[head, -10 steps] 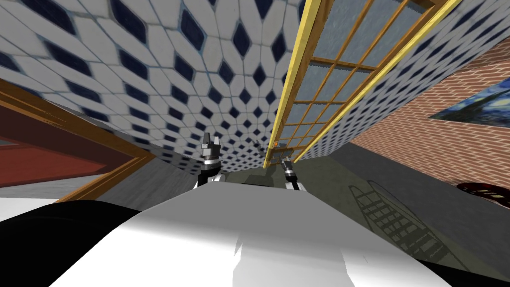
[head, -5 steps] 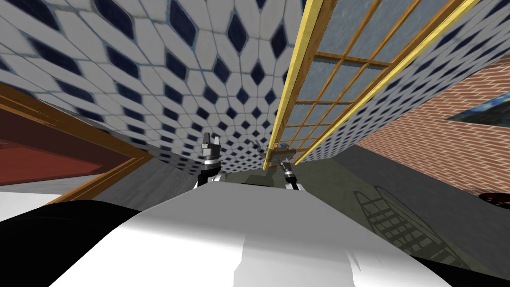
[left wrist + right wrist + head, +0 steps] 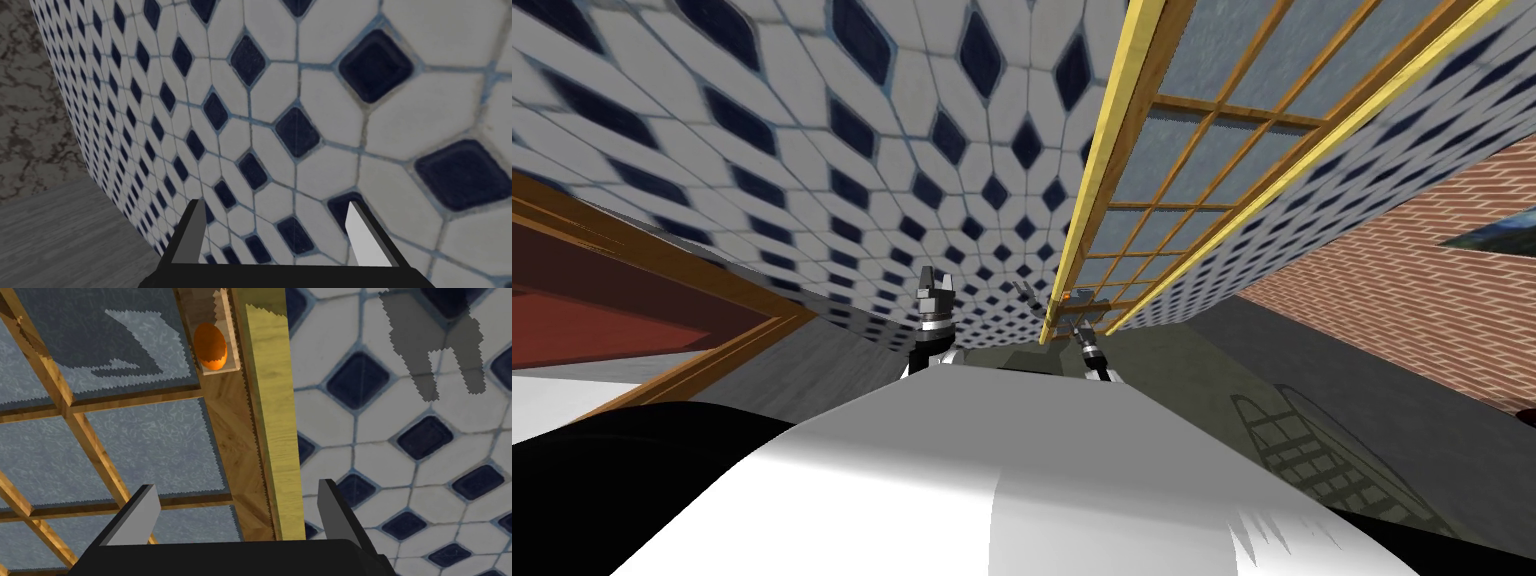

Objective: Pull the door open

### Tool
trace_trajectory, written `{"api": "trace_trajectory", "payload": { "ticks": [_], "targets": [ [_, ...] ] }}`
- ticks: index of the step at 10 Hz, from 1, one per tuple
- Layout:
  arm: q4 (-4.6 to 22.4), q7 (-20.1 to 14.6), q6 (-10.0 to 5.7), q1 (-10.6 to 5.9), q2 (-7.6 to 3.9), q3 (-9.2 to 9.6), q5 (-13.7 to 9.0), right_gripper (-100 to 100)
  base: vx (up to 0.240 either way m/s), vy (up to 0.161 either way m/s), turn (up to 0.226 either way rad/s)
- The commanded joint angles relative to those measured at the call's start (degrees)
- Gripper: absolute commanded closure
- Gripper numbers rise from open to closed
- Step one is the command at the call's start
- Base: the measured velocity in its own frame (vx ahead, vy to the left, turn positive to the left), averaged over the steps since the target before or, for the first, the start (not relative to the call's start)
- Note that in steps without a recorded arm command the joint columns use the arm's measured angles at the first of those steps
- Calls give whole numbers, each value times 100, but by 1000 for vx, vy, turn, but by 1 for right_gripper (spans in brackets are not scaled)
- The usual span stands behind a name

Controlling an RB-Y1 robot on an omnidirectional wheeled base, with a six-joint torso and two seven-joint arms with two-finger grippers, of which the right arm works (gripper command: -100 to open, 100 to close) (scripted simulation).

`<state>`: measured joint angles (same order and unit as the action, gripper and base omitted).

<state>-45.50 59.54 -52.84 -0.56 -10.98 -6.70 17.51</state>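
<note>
The door (image 3: pixel 125 438), a wooden lattice over grey-blue panes, stands beside the tiled wall (image 3: pixel 400 438); its orange knob (image 3: pixel 210 345) sits in a small recess on the stile, ahead of the right gripper (image 3: pixel 236 487), whose jaws are spread and empty, straddling the stile's edge short of the knob. I judge the hand should advance until the knob lies between the jaws, close firmly, then pull along the door's arc; the left gripper (image 3: pixel 275 204), jaws also spread, faces the tiles.
</note>
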Motion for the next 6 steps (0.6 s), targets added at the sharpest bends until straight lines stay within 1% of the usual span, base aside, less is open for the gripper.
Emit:
{"api": "trace_trajectory", "payload": {
  "ticks": [1,2,4,5,6],
  "targets": [
    [179,123,-50,-49,-16,-6,38,-100,70,-49,49],
    [370,237,-96,-111,-30,-14,74,-100,95,-72,53],
    [562,351,-141,-173,-44,-22,110,-100,88,-58,45],
    [729,450,-181,-228,-56,-29,141,-100,82,-48,52],
    [796,490,-197,-250,-61,-31,153,-100,74,-54,36]
  ]
}}
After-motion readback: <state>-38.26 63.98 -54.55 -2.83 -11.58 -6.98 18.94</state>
